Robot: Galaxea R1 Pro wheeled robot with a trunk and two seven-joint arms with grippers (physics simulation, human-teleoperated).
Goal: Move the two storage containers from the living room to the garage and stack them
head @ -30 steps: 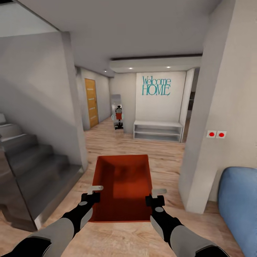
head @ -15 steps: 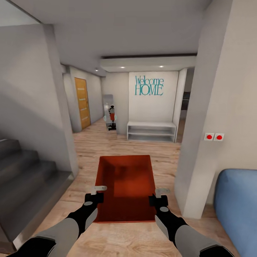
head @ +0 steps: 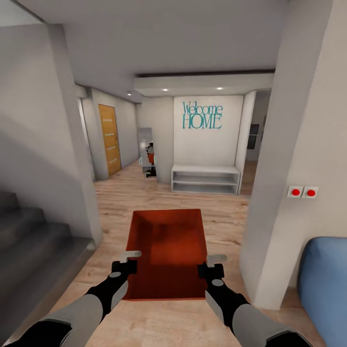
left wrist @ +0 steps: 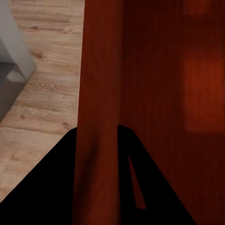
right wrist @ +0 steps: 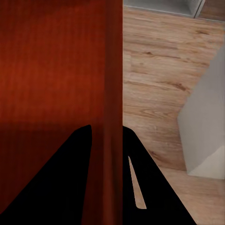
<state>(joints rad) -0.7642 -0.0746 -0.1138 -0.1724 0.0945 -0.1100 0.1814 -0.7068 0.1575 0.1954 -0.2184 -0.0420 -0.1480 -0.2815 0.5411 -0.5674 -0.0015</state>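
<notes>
Hallway's pale wood floor [head: 159,193] ahead; lower center, left gripper [head: 130,260] and right gripper [head: 212,264] each clamp a wall of the storage container [head: 168,250].

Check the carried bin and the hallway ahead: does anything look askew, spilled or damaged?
Nothing stands out. The storage container sits level and empty, its side walls pinched by the left gripper and right gripper. The wood floor shows no spill.

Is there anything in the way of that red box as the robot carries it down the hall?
Nothing visible blocks it. The storage container, clamped by the left end effector and right end effector, faces bare wood floor; the white bench stands far ahead.
</notes>
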